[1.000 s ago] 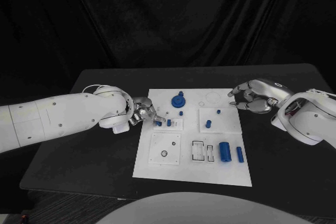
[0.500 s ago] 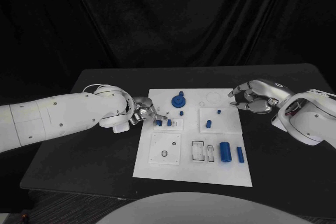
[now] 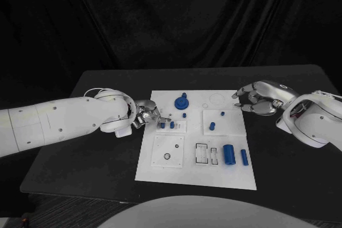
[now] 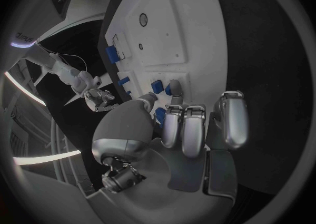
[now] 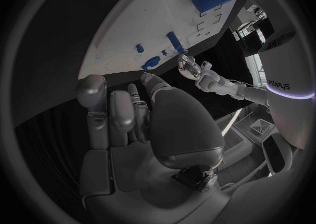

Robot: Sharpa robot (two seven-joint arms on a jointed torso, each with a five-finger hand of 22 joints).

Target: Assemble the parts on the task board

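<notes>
The white task board (image 3: 178, 174) lies in the middle of the table. Two small blue pegs (image 3: 162, 124) (image 3: 172, 124) stand on a small plate near its left edge. My left hand (image 3: 145, 114) reaches over that edge. In the left wrist view its thumb and a fingertip (image 4: 174, 86) flank the pegs (image 4: 158, 86), and the fingertip touches one; whether it grips is unclear. A blue gear (image 3: 182, 103) stands at the board's far end. My right hand (image 3: 259, 99) hovers by the board's far right corner, fingers curled in on nothing.
More blue pegs (image 3: 211, 125) (image 3: 222, 114) (image 3: 185, 115) stand in the board's middle. A thick blue cylinder (image 3: 229, 154) and a slim one (image 3: 244, 157) lie near its right edge, beside two outlined slots (image 3: 202, 154). Black table surrounds the board.
My left arm has shifted slightly and the hand has edged a little toward the two pegs. The right hand and the parts have not moved.
</notes>
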